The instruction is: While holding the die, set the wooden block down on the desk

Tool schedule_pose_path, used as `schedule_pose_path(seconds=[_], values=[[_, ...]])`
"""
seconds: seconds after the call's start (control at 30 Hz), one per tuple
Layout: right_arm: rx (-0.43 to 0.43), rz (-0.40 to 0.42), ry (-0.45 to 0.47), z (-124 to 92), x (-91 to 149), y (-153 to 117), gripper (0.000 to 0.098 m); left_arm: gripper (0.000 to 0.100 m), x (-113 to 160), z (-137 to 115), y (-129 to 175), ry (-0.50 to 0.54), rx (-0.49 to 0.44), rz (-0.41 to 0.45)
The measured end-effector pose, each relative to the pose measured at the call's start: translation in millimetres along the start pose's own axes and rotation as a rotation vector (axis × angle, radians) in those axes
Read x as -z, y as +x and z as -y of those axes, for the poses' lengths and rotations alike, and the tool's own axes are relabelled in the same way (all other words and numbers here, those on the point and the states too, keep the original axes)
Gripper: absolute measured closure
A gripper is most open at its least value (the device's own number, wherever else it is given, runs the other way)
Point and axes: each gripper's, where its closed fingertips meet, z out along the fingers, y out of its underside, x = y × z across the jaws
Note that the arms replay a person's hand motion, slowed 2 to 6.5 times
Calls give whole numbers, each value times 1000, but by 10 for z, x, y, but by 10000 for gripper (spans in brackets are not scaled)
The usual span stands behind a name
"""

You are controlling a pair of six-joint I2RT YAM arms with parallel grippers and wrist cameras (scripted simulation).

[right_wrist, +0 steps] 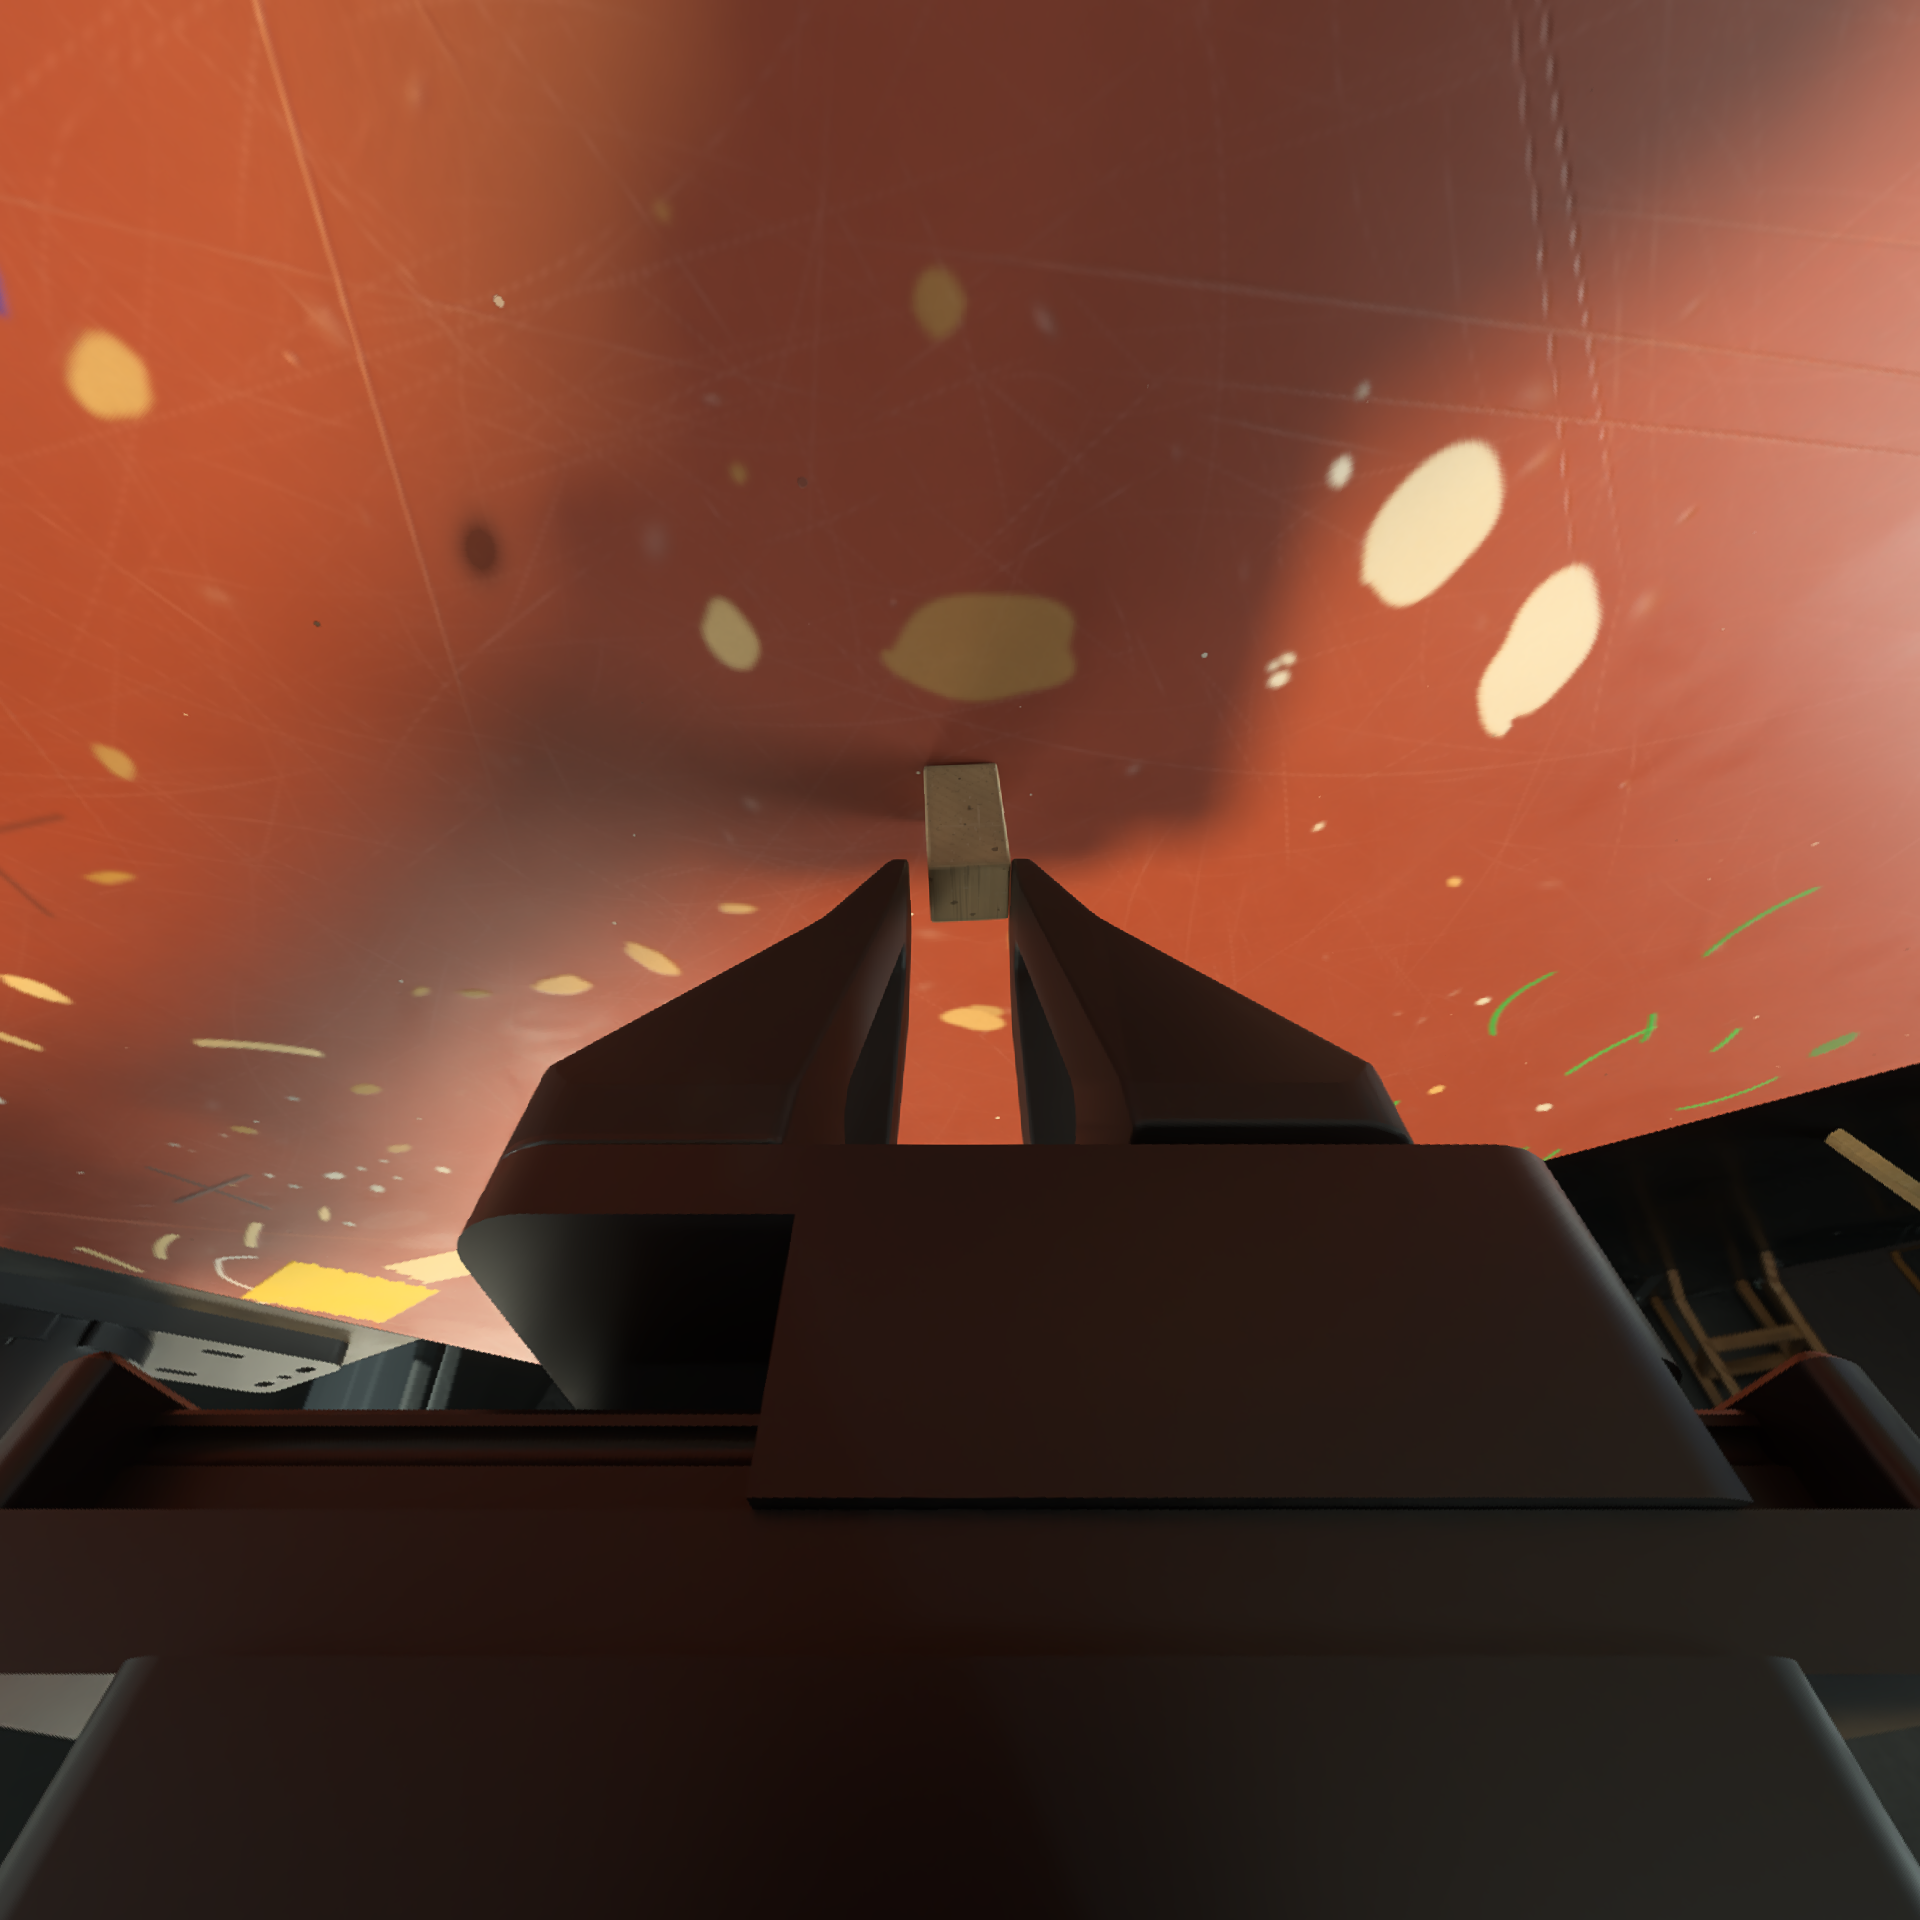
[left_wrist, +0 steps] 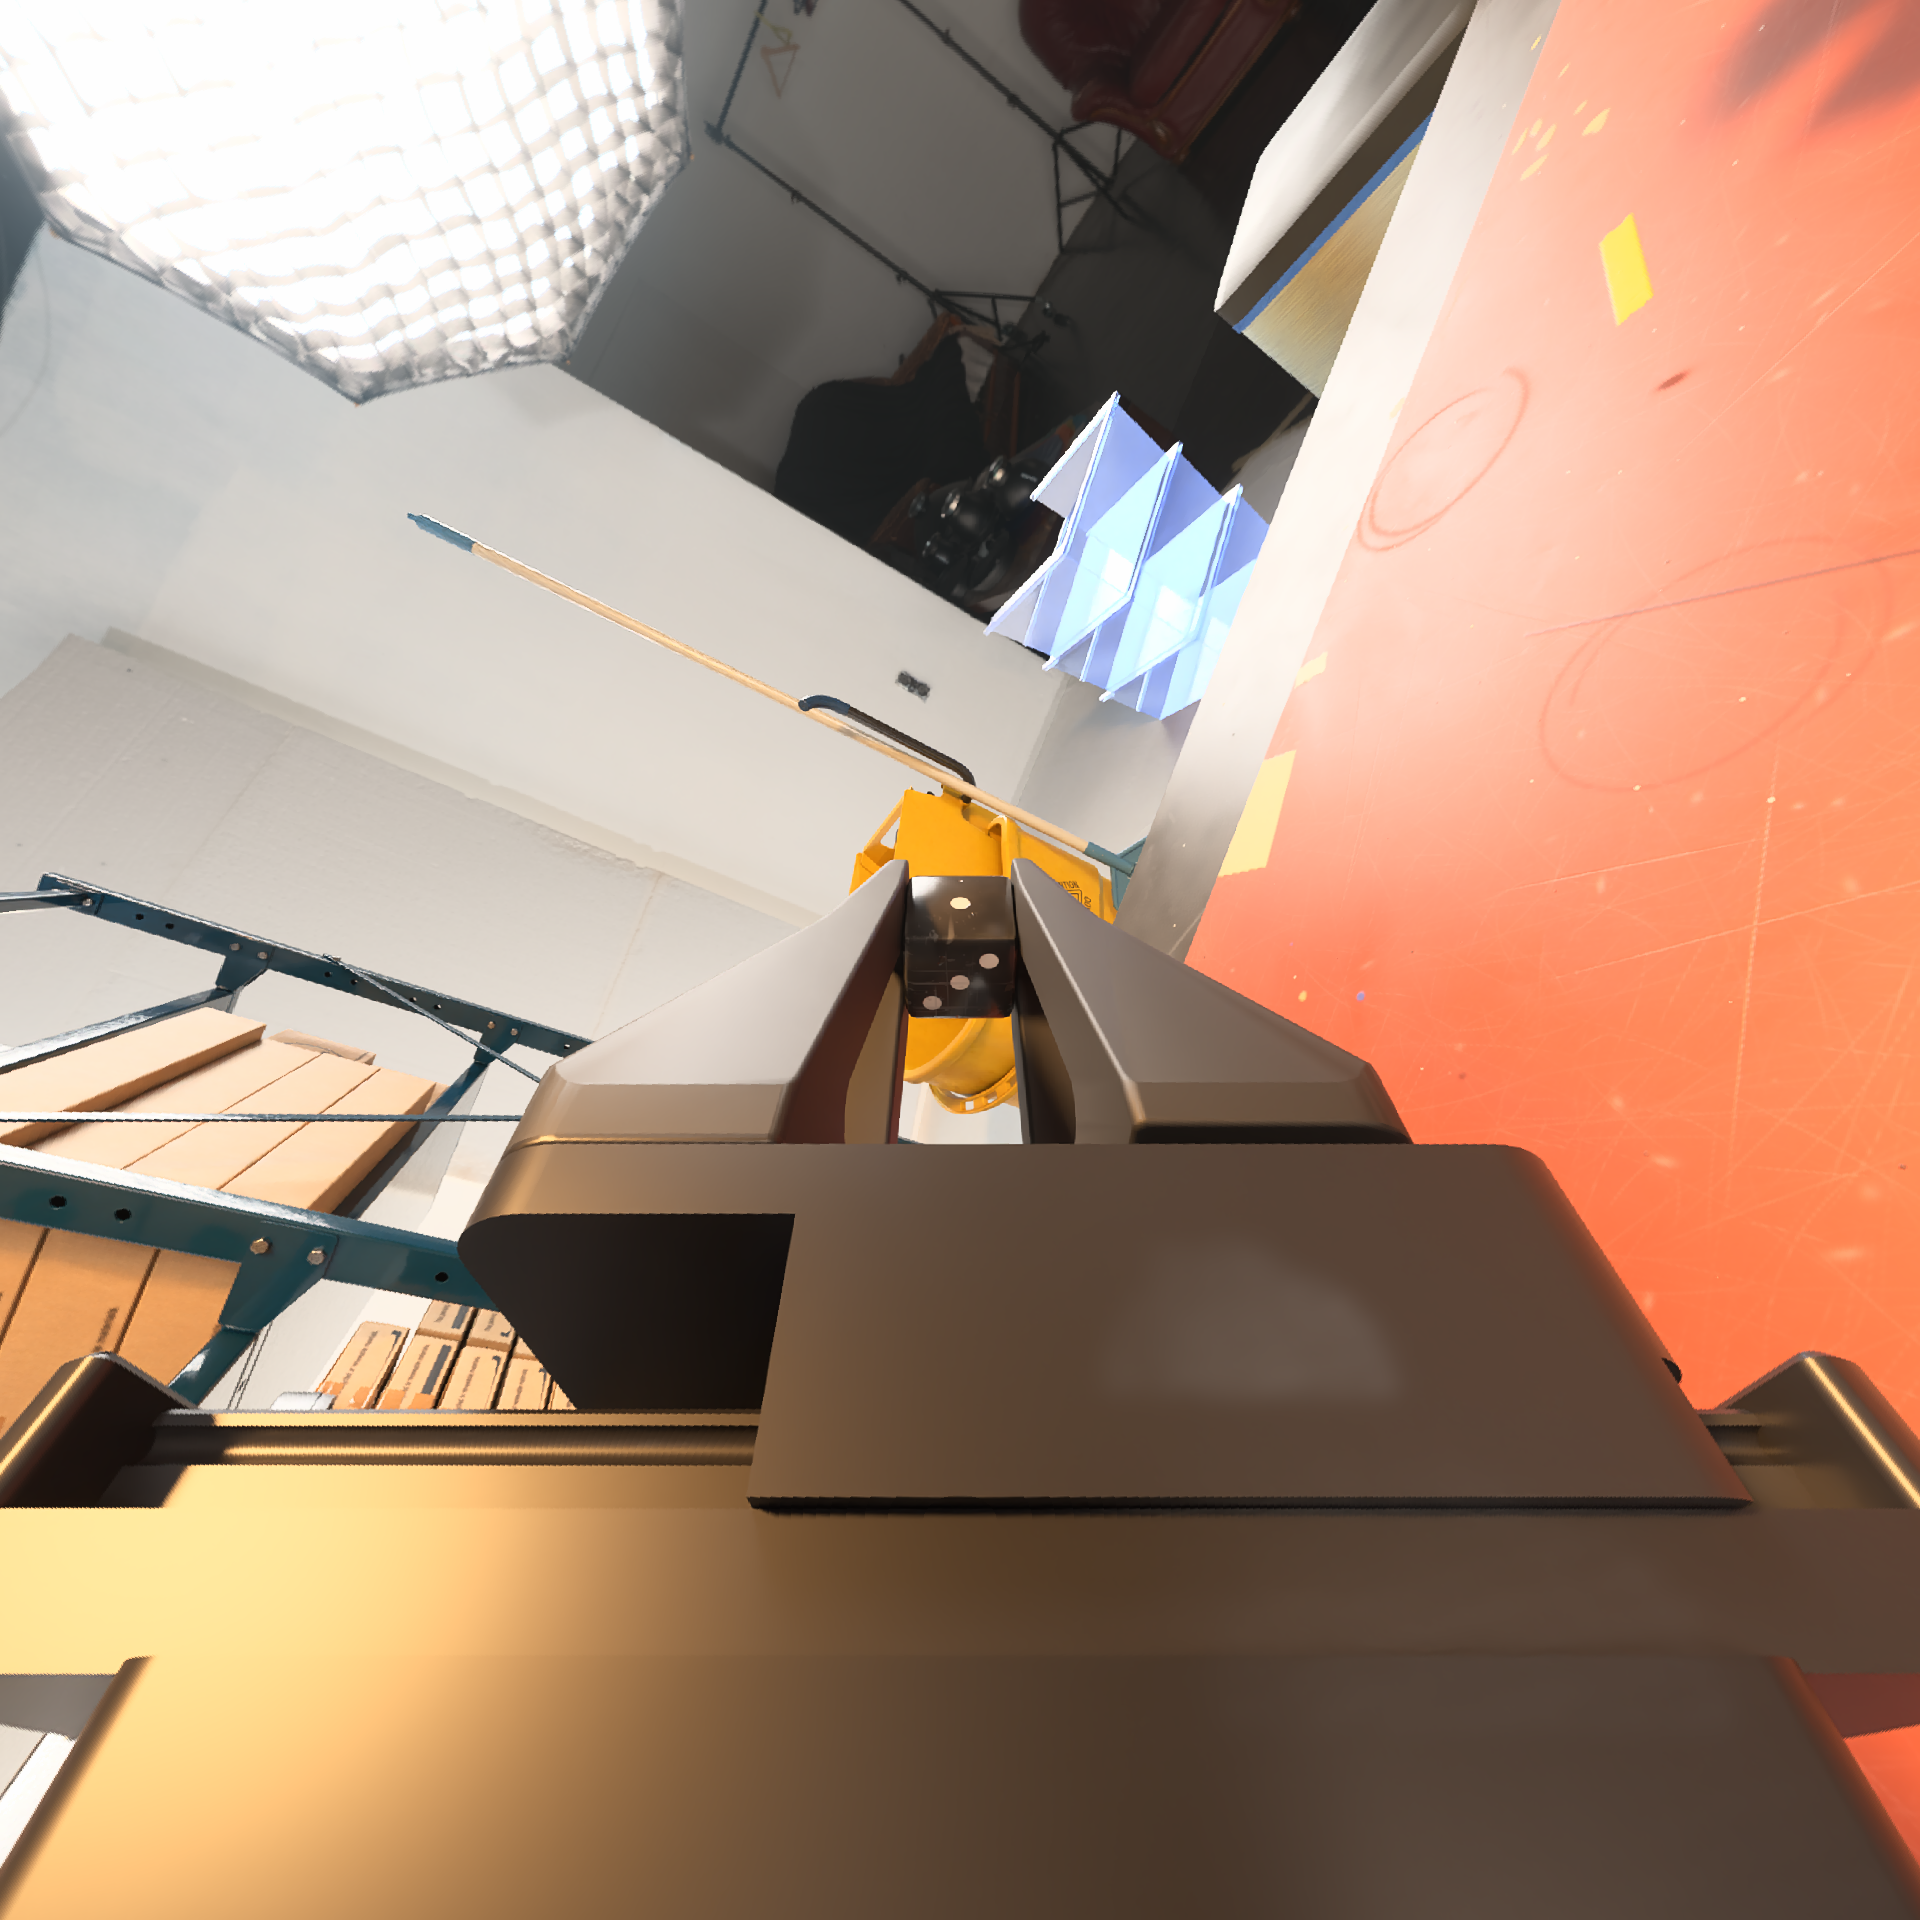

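Note:
In the left wrist view my left gripper (left_wrist: 960,883) is shut on a black die (left_wrist: 958,940) with white pips, held between the fingertips in the air beside the orange desk (left_wrist: 1558,831). In the right wrist view my right gripper (right_wrist: 960,883) points down at the orange desk (right_wrist: 520,520), close to it. The pale wooden block (right_wrist: 966,831) stands on end between the fingertips, its far end on the desk in its own shadow. The jaws are only slightly apart, with a thin gap showing on the block's left side.
A pale blue file rack (left_wrist: 1132,582) stands at the desk's far edge. Beyond the edge are a yellow mop bucket (left_wrist: 956,831) with a long wooden handle and blue shelving (left_wrist: 260,1143) with cardboard boxes. The other arm's base (right_wrist: 208,1340) shows at lower left.

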Motion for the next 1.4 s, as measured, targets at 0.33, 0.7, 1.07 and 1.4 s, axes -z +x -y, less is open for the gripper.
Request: schedule_pose_path(seconds=[0.33, 0.7, 1.07, 1.4], values=[[-54, -115, 70, -73, 376, 51, 617, 841, -1, -4, -4, -2, -1, 2], [-25, -393, 489, 390, 1666, -291, 623, 841, 21, 20, -49, -8, -16, 16], [213, -418, 1074, 1484, 2904, -1511, 639, 841, 75, 124, -131, 4, -42, 36], [359, -3, 1520, 2227, 3592, -2715, 709, 841, 128, 149, -220, 4, -66, 66]])
